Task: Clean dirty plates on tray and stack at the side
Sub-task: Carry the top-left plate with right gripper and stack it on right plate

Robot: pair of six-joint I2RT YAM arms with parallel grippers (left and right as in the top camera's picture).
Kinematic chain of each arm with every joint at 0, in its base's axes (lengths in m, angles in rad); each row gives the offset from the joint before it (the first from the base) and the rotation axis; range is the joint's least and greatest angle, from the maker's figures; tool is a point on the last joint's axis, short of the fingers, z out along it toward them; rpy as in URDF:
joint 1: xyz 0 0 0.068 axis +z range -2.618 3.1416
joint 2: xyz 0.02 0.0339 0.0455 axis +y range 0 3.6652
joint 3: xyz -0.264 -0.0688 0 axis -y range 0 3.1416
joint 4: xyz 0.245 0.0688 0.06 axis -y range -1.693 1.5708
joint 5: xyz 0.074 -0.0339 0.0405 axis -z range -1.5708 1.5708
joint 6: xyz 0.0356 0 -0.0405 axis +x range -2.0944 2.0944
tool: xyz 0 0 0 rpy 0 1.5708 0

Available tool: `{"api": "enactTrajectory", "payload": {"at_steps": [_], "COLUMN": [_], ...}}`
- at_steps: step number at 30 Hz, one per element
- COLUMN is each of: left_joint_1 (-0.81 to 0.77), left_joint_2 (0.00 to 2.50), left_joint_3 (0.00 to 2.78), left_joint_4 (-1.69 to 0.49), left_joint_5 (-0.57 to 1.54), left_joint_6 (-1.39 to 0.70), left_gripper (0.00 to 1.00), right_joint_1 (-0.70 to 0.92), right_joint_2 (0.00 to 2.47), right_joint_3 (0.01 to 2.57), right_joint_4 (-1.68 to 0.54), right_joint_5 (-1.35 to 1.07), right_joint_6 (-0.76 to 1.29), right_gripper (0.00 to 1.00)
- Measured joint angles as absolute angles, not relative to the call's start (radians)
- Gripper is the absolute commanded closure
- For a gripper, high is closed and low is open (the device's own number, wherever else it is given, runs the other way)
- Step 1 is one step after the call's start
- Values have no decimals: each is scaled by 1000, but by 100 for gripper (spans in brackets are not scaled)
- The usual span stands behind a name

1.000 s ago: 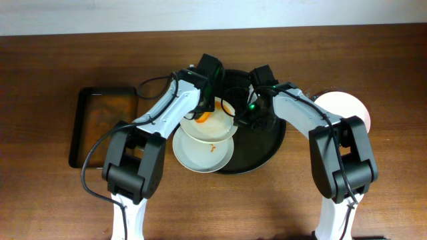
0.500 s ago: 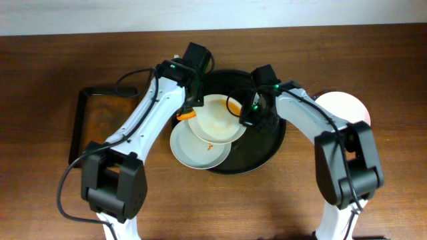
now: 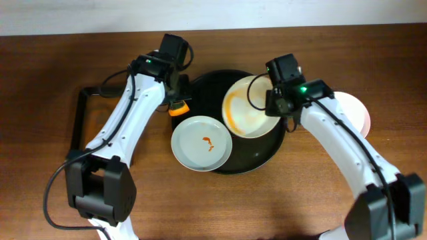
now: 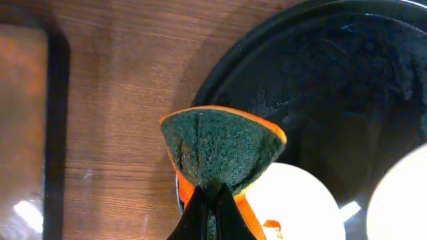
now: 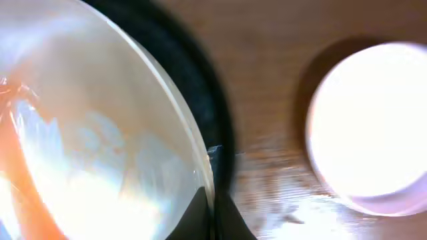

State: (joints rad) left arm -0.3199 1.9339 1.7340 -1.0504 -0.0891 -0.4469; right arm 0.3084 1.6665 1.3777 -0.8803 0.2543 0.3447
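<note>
Plates on the round black tray (image 3: 263,157) number one. The large white round plate with orange smears (image 3: 248,107) is held in the air above the tray's 1 o'clock and is tilted. Its edge at about 3 o'clock is pinched between the right fingers (image 5: 200,223), which are closed on the rim. In the right wrist view this plate (image 5: 100,133) fills the area at the fingers' 10 o'clock.

The small white round plate with an orange mark (image 3: 201,143) lies flat at the tray's 8 o'clock, overhanging the rim. Neither set of fingers touches it.

The left fingers (image 4: 200,220) are clamped on an orange sponge with a green scouring face (image 4: 220,143). The sponge is held over the tray's rim at about 10 o'clock, just beside the small plate at that plate's 11 o'clock and apart from the large plate.

A pale round plate (image 3: 353,112) rests on the wooden bench (image 3: 60,200) beyond the tray's 3 o'clock. A dark rectangular tray (image 3: 83,133) lies at 9 o'clock.
</note>
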Motion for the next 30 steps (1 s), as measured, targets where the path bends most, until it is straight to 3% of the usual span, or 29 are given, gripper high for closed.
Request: {"api": "enactTrajectory", "payload": {"at_steps": [14,30], "left_joint_1": [-302,-302], "left_joint_2": [1934,1934], "left_joint_3": [1734,1734], "left_joint_4": [-1052,-1052], "left_joint_5": [-25,-25], "left_joint_6": [-450,-450], "left_gripper": [100,100], "right_joint_1": [581,632], "right_joint_2": [1602,1602], "right_joint_3": [1378,1378], "right_joint_4": [-931,-931], "right_joint_5": [925,1141], "right_joint_6": [185,127], "right_gripper": [96,96]}}
